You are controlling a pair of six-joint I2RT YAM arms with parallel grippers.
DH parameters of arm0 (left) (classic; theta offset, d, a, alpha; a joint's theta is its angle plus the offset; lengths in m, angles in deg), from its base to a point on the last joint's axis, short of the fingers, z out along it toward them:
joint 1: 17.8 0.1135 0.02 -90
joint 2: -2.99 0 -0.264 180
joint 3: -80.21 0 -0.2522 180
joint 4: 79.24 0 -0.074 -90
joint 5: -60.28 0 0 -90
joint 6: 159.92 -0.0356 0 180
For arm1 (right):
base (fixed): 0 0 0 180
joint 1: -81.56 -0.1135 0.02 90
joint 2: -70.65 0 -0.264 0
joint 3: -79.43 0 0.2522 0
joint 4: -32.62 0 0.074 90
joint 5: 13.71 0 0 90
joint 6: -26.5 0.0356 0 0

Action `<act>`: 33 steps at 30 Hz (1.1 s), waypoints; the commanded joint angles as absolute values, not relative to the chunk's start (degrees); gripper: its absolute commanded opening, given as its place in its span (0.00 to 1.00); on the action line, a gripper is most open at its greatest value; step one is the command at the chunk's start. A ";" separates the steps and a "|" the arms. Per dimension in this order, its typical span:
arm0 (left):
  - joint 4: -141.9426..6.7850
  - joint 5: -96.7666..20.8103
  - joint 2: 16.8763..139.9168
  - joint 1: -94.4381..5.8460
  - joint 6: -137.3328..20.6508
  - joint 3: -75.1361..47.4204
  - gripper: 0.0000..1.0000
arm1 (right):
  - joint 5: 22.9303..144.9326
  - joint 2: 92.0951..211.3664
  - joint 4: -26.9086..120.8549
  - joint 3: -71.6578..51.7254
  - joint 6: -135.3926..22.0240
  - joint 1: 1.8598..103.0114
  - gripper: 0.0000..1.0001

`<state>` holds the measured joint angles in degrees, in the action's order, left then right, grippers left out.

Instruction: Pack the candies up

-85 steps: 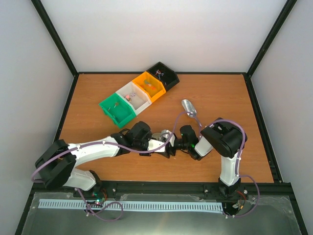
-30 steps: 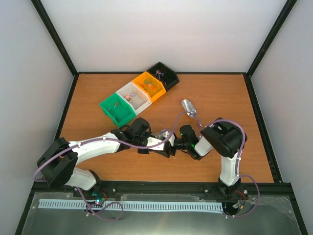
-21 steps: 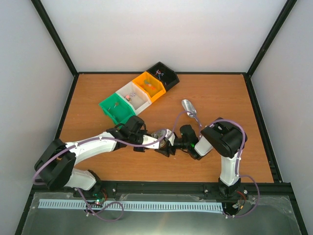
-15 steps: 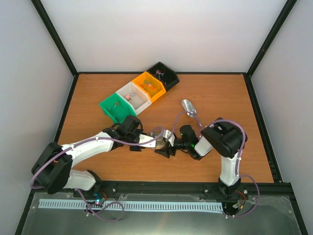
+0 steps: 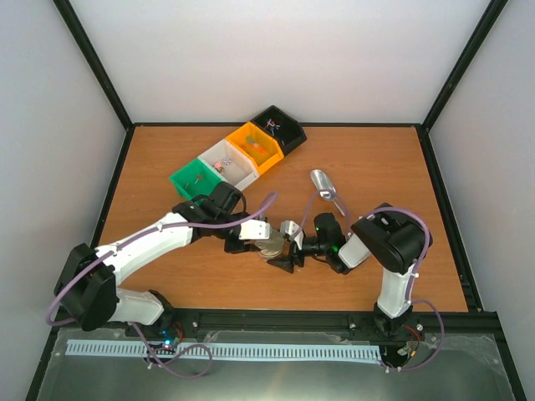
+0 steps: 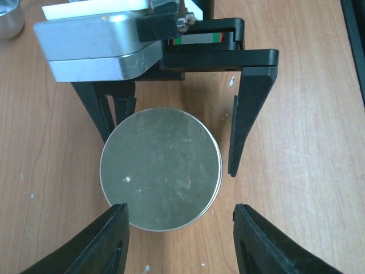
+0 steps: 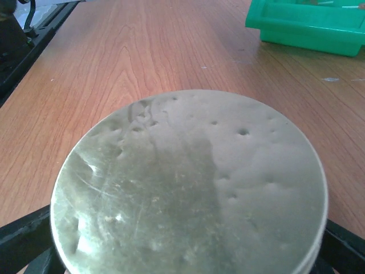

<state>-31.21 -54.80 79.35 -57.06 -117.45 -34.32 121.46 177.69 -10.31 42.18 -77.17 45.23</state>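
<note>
A round metal lid (image 6: 161, 168) lies flat near the table's front middle (image 5: 272, 245); what is under it is hidden. My left gripper (image 6: 180, 208) hovers over it, open, with a gap between its right finger (image 6: 256, 240) and the rim. My right gripper (image 7: 185, 240) reaches in from the right, open, its fingers (image 6: 245, 114) either side of the lid and the right one clear of it. The lid (image 7: 191, 182) fills the right wrist view. Tiny candies (image 5: 219, 165) lie in the bins at the back.
Four bins stand in a diagonal row at the back: green (image 5: 191, 189), white (image 5: 236, 173), orange (image 5: 248, 134) and black (image 5: 287, 124). The green bin (image 7: 308, 25) shows beyond the lid. A shiny metal scoop (image 5: 324, 184) lies right of the bins.
My left gripper has opened and let go of the lid, and it has risen a little. The right gripper's jaws have widened around the lid.
</note>
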 commanded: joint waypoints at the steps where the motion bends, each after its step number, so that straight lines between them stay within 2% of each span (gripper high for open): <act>1: -31.08 -58.75 80.42 -57.17 -115.07 -32.79 0.53 | 123.67 177.13 -13.89 42.60 -77.00 46.67 1.00; 15: -43.67 -54.23 90.50 -62.44 -109.63 -29.76 0.45 | 122.01 173.04 -5.67 43.92 -77.23 46.76 1.00; 27: -42.06 -51.51 94.81 -62.51 -114.72 -34.34 0.28 | 120.88 176.88 -6.69 42.56 -77.47 46.67 1.00; 33: -36.69 -50.53 97.08 -62.27 -117.05 -31.81 0.27 | 119.98 178.24 -6.92 41.89 -78.66 45.56 1.00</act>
